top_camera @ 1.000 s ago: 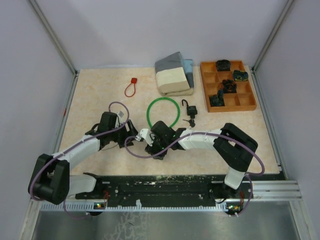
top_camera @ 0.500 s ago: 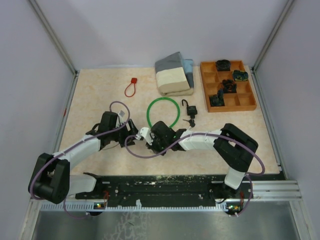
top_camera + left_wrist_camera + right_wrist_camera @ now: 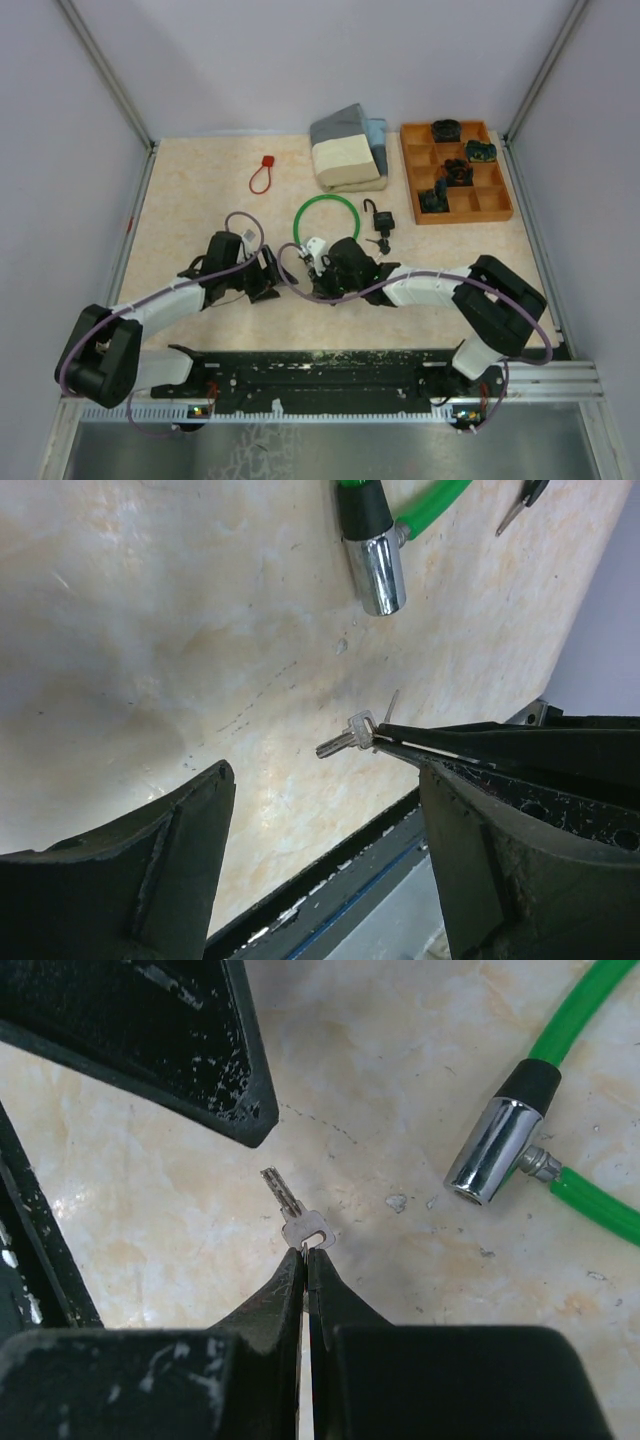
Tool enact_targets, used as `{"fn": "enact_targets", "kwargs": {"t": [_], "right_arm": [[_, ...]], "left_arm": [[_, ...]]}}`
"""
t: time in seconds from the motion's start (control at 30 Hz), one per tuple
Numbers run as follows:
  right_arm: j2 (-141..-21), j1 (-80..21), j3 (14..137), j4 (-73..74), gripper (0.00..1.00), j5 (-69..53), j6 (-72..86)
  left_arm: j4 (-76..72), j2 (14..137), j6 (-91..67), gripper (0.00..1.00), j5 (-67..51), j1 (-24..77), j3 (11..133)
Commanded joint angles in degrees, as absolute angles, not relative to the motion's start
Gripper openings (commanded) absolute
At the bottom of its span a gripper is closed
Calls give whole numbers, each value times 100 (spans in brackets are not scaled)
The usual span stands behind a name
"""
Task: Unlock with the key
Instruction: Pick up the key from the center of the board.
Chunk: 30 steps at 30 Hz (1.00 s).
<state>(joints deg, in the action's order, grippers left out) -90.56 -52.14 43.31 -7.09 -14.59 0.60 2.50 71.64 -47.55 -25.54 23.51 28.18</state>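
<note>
Right wrist cam: we see the right tool (image 3: 305, 1260) shut tight, its two thin tips pressed together w/ no gap. The tips nip the edge of the flat head of the little silver key (image 3: 295, 1215). The key's long toothed end points away from the tool, up & to the left in this view. We can't tell if the key is lifted off the desk (image 3: 150, 1220) or lying on it. To the right of the key lies the shiny metal end of the green cable lock (image 3: 495, 1150), near but not touching. Its green cord runs off at the top right corner.

Left wrist cam: the left tool (image 3: 325, 780) is wide open & holds nothing. Its two fat black fingers (image 3: 150, 870) stand well apart. Btw them, a bit farther out, we see the same key w/ the right tool's thin tips coming in from the right side. The metal end of the cable lock sits past the key, at the top of this view.

Top cam: both arms reach to the middle of the desk & the two tools face each other, close but apart. The cable lock makes a green ring just behind them. A black padlock (image 3: 378, 213) stands beside the ring on the right, w/ small keys (image 3: 378, 243) just in front of it. Farther back we see a red loop tie (image 3: 267, 161), a folded cloth (image 3: 345, 160) & a wooden tray (image 3: 490, 200) w/ dark little things in some of its boxes.
</note>
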Motion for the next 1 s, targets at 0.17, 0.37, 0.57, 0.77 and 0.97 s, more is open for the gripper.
{"fn": "enact_targets", "kwargs": {"t": [0.17,0.37,0.57,0.77,0.97], "right_arm": [[-8593,-5186,3855,-1984,0,-1446,796],[-8385,-5194,3578,-2372,0,-1273,947],[-8274,-5207,3401,-2562,0,-1178,959],[-8168,-5212,3273,-2663,0,-1098,941],[-8043,-5221,3235,-2709,1,-1051,861]], "left_arm": [[-1251,7257,-6077,79,-2841,2677,2278],[-1922,7660,-6616,72,-2798,2944,2234],[-2368,8050,-6887,47,-2725,3115,2276],[-2468,8085,-6964,26,-2573,3153,2309],[-2277,8061,-6850,0,-2476,3209,2469]]}}
